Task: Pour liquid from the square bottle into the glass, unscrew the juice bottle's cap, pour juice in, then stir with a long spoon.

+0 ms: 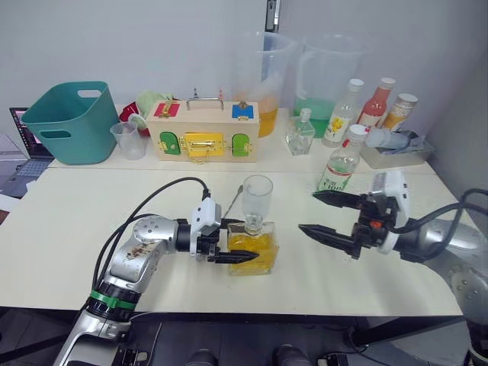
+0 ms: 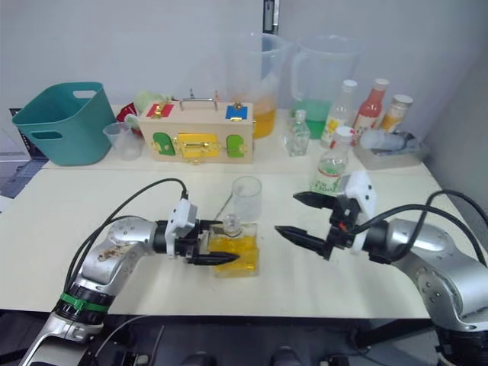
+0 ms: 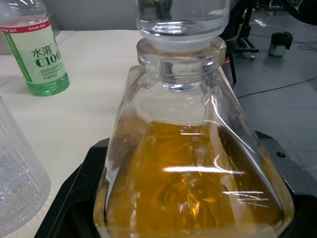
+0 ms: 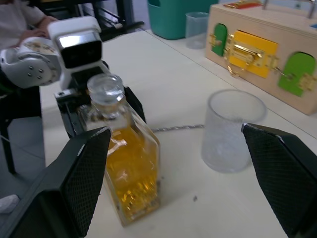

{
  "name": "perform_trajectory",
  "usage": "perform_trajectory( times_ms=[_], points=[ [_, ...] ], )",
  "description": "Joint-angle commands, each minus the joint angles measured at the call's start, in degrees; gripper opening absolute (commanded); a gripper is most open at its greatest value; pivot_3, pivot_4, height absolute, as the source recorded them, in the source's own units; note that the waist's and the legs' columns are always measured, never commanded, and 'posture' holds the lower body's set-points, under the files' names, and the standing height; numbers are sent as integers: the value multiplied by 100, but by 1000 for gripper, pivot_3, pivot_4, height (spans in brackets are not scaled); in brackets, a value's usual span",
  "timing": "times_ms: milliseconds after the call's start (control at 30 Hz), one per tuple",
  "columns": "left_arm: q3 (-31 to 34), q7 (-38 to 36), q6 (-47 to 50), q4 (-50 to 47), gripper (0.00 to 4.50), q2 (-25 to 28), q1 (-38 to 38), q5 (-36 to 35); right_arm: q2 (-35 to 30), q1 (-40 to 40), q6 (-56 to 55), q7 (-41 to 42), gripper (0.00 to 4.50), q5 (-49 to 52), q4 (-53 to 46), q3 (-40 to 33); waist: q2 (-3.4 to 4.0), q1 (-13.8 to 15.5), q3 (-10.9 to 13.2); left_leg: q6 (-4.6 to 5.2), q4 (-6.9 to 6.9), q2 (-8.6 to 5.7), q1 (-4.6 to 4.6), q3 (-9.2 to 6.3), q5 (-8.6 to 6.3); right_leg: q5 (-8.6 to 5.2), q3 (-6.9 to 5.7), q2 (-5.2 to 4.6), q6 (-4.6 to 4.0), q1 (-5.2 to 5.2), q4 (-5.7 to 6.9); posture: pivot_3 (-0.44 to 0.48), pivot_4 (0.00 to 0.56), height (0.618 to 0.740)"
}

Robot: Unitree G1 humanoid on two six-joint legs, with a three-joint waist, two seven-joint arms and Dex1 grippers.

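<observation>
A: Left hand [image 1: 231, 254] is clamped on the square bottle [image 1: 254, 248], a black finger on each side of the amber body, the bottle standing upright on the tabletop [image 1: 69, 221] with its glass stopper on.

B: And the right hand [image 1: 325, 218]?

A: Wide open, holding nothing, fingers pointing across at the bottle from the other side, a clear gap between them.

B: So where does the pour go?

A: The glass [image 1: 257, 197] stands just behind the bottle, on the far side from the robot, close but seemingly apart. It's upright and looks empty. To my eye the stopper has to come off first, and the open right hand looks best placed for it.

B: The rest of the kit?

A: The juice bottle [image 1: 341, 161] stands upright beyond the right hand, white cap [image 1: 356, 131] screwed on, nearer that arm. The long spoon [image 1: 233, 202] lies flat beside the glass, its thin handle angling away toward the wooden latch box [image 1: 203, 130].
</observation>
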Motion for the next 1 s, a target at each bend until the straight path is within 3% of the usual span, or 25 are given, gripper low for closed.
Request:
perform_trajectory(
  times_ms=[33, 400, 500, 733, 1000],
  points=[
    [-55, 39, -86, -64, 2810, -18, 14, 66, 206, -359, 174, -242, 4500, 155, -274, 326, 0, 11, 0, 0, 1, -1, -1, 0, 0, 0, 0, -1, 0, 0, 0, 0, 150, 740],
    [-32, 180, 113, -171, 2810, 22, 49, 28, 843, -1374, 474, -422, 4500, -188, -37, 1510, 3, -4, -2, 0, 1, 1, 0, -2, 0, 0, -2, 1, 0, -3, 4, 0, 150, 740],
    [-42, 193, 72, -181, 2810, 33, 92, 49, 876, -1463, 442, -358, 3662, -362, 95, 1689, 3, 5, -2, 0, 2, -1, -1, -2, 0, 0, -2, -1, 0, -3, 3, 0, 150, 740],
    [-44, 225, 48, -227, 2810, 41, 122, 59, 935, -1450, 313, -156, 1181, -714, 281, 1942, 4, -2, -3, 0, 2, 0, 0, -2, 0, 0, -2, 0, 0, -4, 3, 0, 150, 740],
    [-71, 200, 10, -201, 2810, 45, 133, 69, 1138, -1472, 117, 40, 1117, -568, 291, 1577, 4, -5, -3, 0, 2, 0, 1, -2, 0, 0, -2, 0, 0, -4, 3, 0, 150, 740]
  ],
)
